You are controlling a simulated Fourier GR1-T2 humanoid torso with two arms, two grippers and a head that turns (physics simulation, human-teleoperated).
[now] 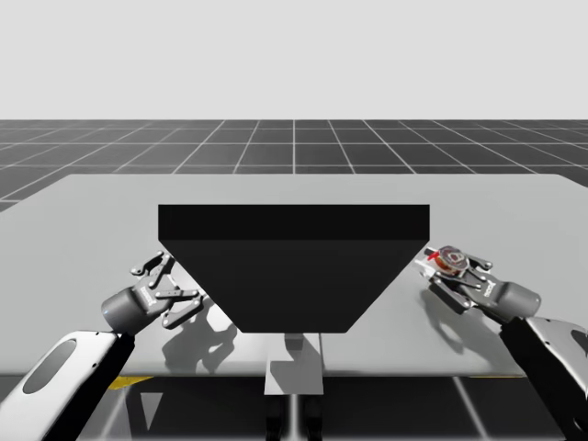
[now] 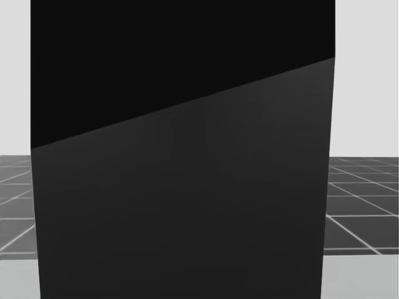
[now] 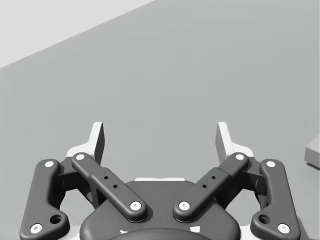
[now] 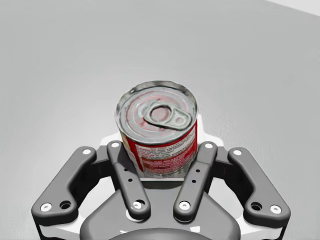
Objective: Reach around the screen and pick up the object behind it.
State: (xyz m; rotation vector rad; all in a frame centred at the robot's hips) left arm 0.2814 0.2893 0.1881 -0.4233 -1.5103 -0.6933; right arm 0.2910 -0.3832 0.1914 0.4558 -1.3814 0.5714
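Note:
A tall black screen (image 1: 294,266) stands across the middle of the grey table (image 1: 92,211) and blocks the head view (image 2: 181,187). A red can with a silver pull-tab lid (image 4: 159,131) sits upright between the fingers of my right gripper (image 4: 160,150), which is shut on it. In the high view the red can (image 1: 448,259) and my right gripper (image 1: 447,265) are just off the screen's right end. My left gripper (image 1: 165,280) is beside the screen's left end. In the left wrist view my left gripper (image 3: 160,142) is open over bare table with nothing between its fingers.
The screen stands on the table behind a grey post (image 1: 294,347) at the table's near edge. A pale block edge (image 3: 314,150) shows beside the left gripper. Bare table stretches behind the screen and to both sides. A dark tiled floor (image 1: 294,142) lies beyond the table.

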